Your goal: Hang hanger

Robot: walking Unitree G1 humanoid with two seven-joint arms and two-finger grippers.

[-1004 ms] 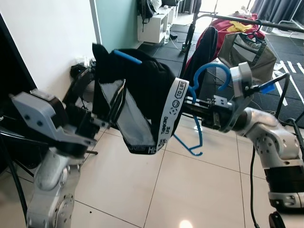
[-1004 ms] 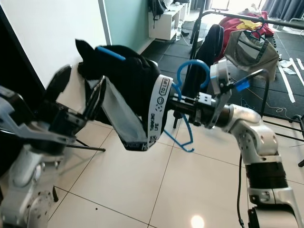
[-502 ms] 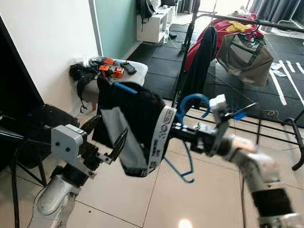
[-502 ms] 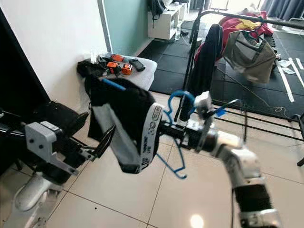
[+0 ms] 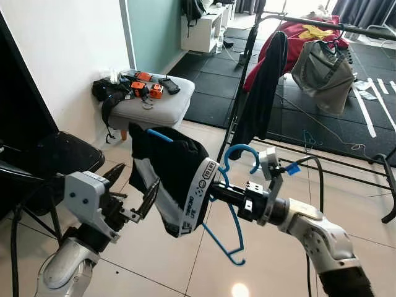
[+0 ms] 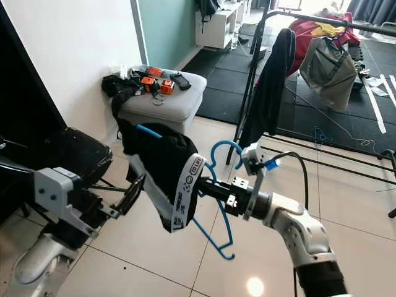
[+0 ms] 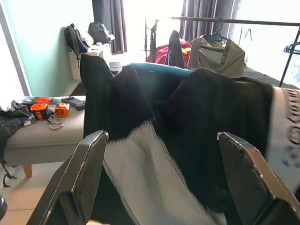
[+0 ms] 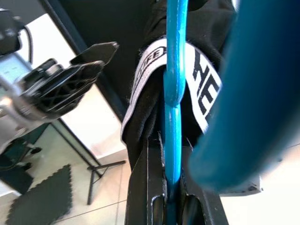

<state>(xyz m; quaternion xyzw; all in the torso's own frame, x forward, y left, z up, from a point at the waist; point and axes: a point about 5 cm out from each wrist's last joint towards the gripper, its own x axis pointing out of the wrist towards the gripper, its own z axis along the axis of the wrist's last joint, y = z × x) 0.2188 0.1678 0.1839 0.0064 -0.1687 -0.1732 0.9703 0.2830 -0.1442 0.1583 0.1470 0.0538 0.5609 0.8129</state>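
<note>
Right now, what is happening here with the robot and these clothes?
The right gripper is shut on a blue hanger that carries a black garment. The left gripper is open just beside the garment, not gripping it. The clothes rack stands ahead, and the hanger is not yet on it.

hanger: smooth blue plastic | shorts: matt black cloth (mesh lining) | floor: glossy tile

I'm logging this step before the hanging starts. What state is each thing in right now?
Blue hanger: clamped in the right gripper, not yet on the rail.
Black garment: draped over the hanger.
Left gripper: open, beside the garment, holding nothing.
Clothes rail: already carrying hung clothes.
Grey stool: cluttered with small items.
</note>
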